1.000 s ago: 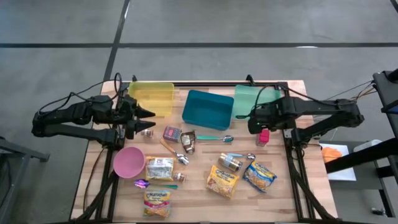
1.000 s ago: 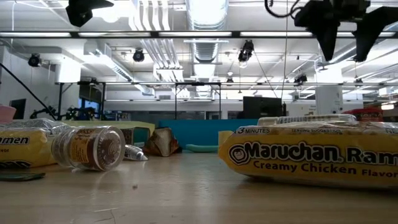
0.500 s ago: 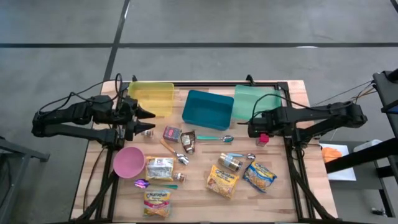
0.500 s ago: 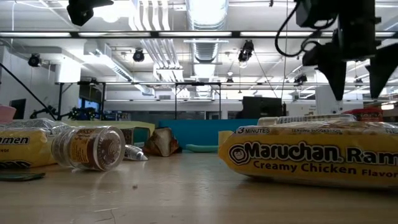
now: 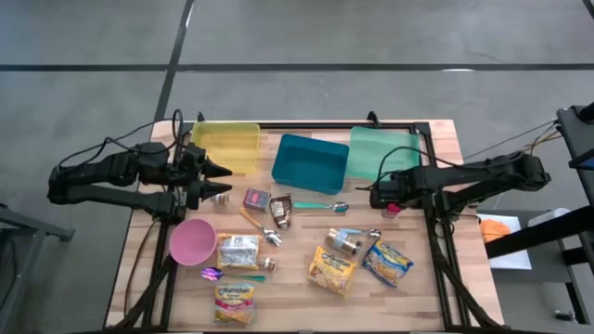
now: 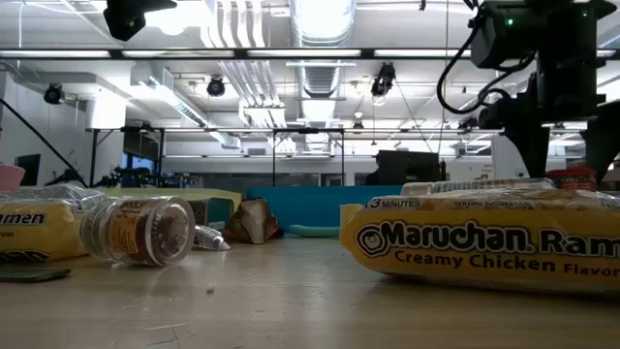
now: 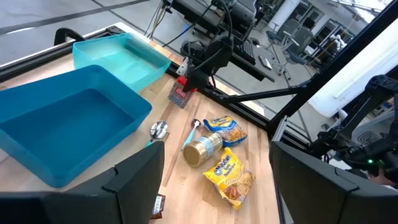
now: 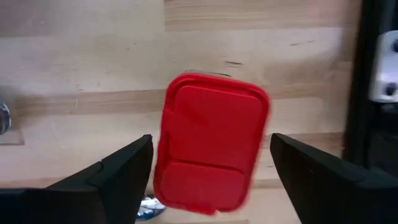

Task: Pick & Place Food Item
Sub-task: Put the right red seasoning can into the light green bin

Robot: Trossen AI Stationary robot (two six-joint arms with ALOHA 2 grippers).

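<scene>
A small container with a red lid [image 8: 211, 143] stands upright on the wood near the table's right edge, also seen in the left wrist view [image 7: 180, 93]. My right gripper [image 8: 211, 140] points straight down over it, open, with one finger on each side of the lid and a gap to both. In the high view the gripper [image 5: 390, 197] covers most of the container. The low view shows its fingers [image 6: 572, 155] just above the red lid [image 6: 578, 177]. My left gripper [image 5: 218, 181] waits open above the table's left side.
Yellow [image 5: 227, 144], blue [image 5: 309, 162] and teal [image 5: 380, 148] bins line the far edge. A pink bowl [image 5: 191, 241], ramen packets [image 5: 332, 270], a lying jar [image 5: 343, 242], a teal spoon [image 5: 320, 206] and small wrapped items cover the middle and near part.
My right gripper has come straight down from high above the table onto the red-lidded container, so that its fingers now stand on either side of the lid. The container has not moved.
</scene>
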